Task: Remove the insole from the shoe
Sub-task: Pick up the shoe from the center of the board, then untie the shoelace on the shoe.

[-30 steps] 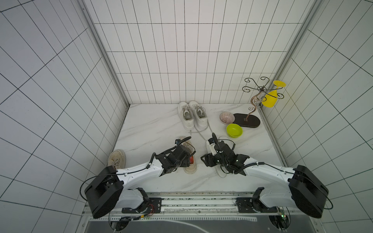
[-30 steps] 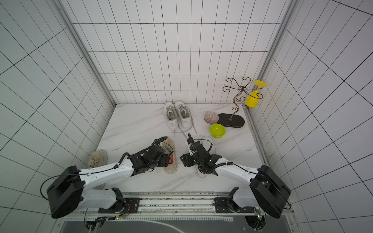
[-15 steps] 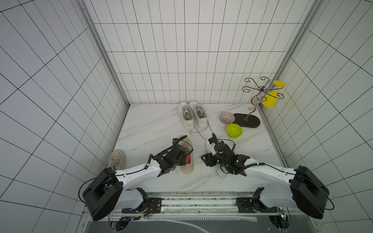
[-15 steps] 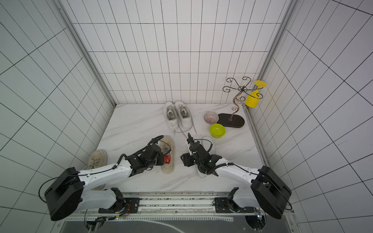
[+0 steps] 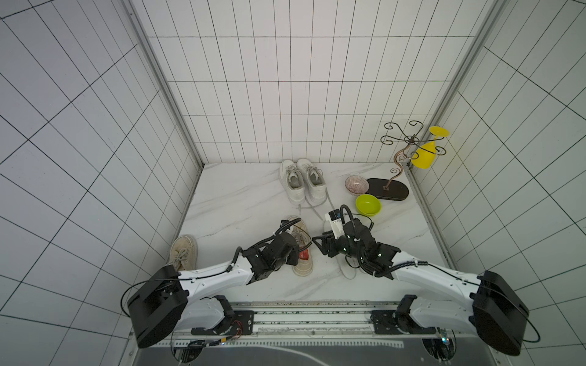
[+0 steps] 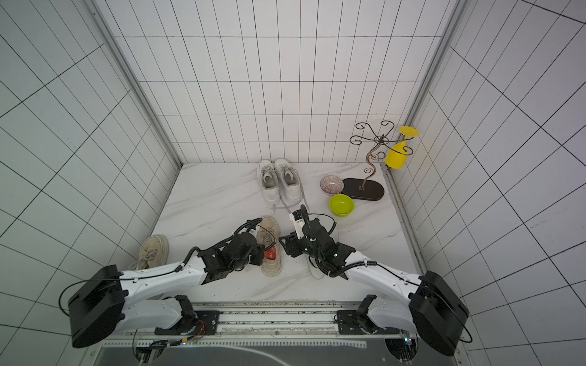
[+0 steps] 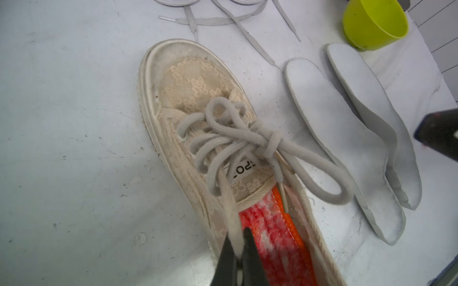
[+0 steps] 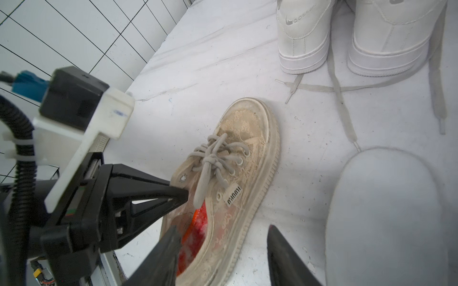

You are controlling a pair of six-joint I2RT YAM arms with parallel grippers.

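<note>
A worn beige sneaker [image 5: 184, 255] lies at the table's [image 5: 241, 202] left edge, near the front corner, partly under the left arm. The left gripper [image 7: 239, 250] reaches over the shoe [image 5: 298, 223], which stands near the middle of the front edge with its toe towards the far edge. In the left wrist view its two black fingers [image 7: 226, 257] are pressed together on a loose end of the shoe's lace [image 7: 229, 205], which runs taut from the knot down into the pinch.

The insole [image 7: 272, 235], red and white with an orange rim, sits inside the shoe. It shows through the opening behind the tongue, and in both top views as a red patch [image 5: 303, 254] [image 6: 271, 254] at the heel half.

Just right of the shoe hangs the right gripper [image 8: 224, 227]. Its fingers [image 8: 171, 247] stand well apart and hold nothing. Two white insoles [image 7: 334, 138] lie flat side by side on the table beside the shoe. The right arm covers much of them in the top views.

A pair of white sneakers [image 5: 302, 182] stands at the middle of the far edge, heels towards the front, laces trailing on the table. Further right come a pink patterned bowl [image 5: 355, 184] and a lime green bowl [image 5: 368, 205]. A wire stand [image 5: 387, 190] on a dark oval base stands in the far right corner, with a yellow glass [image 5: 423, 157] hanging from it.
</note>
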